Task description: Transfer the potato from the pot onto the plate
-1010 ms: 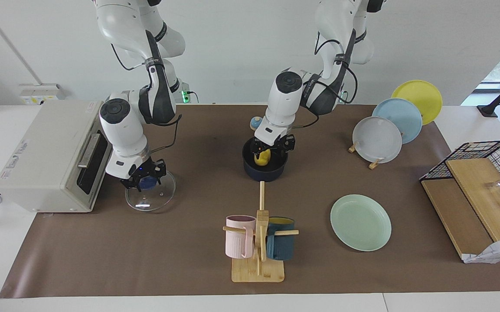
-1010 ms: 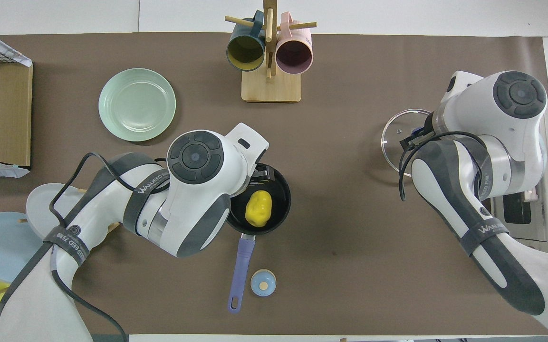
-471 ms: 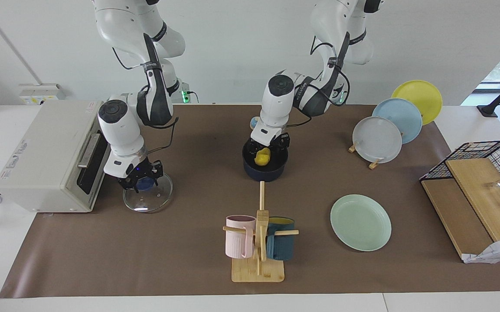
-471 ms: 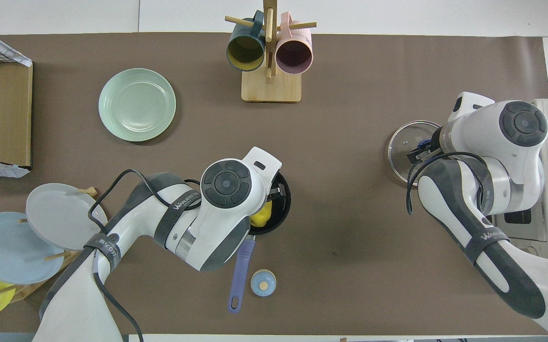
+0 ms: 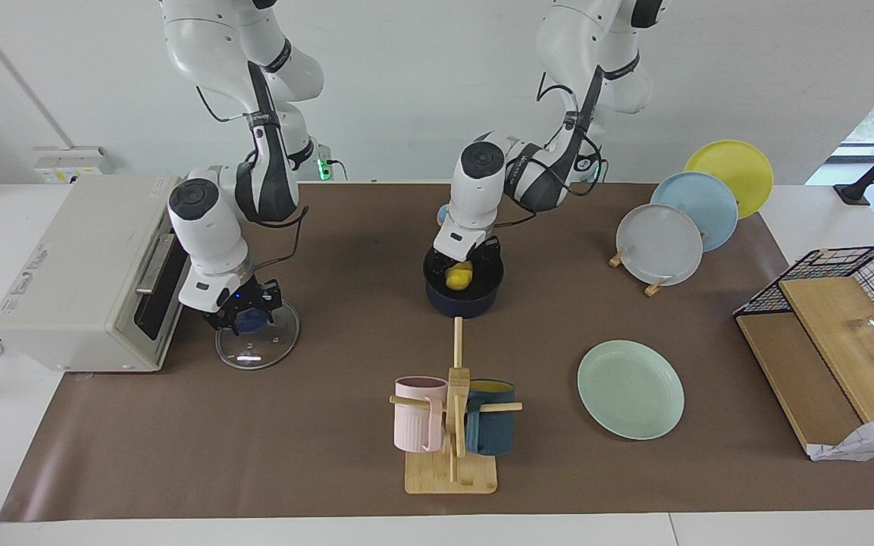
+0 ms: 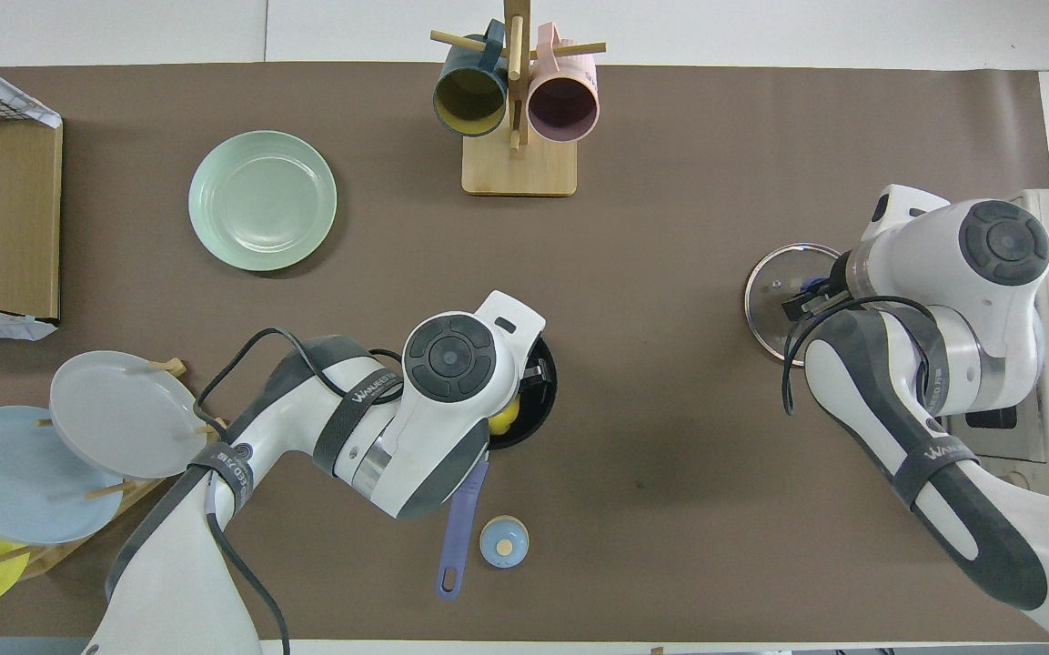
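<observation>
Jaws of the left gripper [image 5: 465,263] straddle the potato [image 5: 458,277] inside the pot [image 5: 464,300], seemingly not yet closed. The potato hasn't been lifted; the plate [image 5: 631,389] lies bare. At the glass lid [image 5: 257,345], the right gripper's [image 5: 242,317] jaws can't be read.

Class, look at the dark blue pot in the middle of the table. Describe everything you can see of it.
The pot is a round, dark navy saucepan with a black inside, standing upright on the brown table cover. Its long, straight blue handle points toward the robots, ending beside a small round blue object. No lid is on it. The yellow potato lies inside, and the left gripper reaches into its mouth at the potato.
</observation>
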### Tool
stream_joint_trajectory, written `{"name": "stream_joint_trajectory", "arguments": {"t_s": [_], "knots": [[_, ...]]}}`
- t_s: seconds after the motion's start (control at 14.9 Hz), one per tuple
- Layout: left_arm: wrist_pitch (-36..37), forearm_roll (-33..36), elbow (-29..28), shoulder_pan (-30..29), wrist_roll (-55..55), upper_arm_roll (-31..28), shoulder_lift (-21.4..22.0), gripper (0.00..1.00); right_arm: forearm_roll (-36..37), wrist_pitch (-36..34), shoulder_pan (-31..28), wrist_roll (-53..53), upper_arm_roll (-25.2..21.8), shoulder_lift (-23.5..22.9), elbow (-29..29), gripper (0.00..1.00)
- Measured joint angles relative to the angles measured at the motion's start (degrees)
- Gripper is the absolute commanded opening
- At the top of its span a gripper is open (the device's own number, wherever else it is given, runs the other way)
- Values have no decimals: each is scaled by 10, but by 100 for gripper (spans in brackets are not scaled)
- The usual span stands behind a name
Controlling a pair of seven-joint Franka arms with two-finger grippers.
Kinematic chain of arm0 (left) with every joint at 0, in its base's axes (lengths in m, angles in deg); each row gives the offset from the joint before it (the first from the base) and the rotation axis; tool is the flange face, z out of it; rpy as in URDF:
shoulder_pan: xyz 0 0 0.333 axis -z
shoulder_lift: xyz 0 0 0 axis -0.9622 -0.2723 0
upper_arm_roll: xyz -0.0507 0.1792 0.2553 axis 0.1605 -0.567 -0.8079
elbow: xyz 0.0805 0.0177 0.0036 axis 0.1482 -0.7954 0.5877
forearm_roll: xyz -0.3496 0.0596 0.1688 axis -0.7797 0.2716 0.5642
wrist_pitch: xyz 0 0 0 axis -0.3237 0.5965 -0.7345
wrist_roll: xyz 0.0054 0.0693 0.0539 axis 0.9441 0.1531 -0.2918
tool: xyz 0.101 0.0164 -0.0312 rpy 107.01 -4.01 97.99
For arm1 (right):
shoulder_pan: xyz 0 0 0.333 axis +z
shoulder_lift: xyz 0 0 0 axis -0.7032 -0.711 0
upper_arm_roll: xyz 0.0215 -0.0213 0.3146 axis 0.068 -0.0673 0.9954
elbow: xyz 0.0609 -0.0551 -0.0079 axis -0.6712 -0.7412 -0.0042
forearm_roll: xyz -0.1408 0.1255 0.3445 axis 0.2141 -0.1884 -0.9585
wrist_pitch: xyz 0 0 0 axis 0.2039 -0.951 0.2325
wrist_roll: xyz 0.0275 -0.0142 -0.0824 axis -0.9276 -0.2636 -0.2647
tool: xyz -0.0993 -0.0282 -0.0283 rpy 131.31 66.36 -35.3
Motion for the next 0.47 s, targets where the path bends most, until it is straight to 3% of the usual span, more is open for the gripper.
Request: {"name": "stream_joint_trajectory", "arguments": {"t_s": [0.27,0.47], "knots": [[0,0,-2,8,-3,0,0,100,0,-11,1,0,6,11,11,100],[0,0,-6,11,-7,0,0,100,-8,-86,16,15,11,28,57,100]]}}
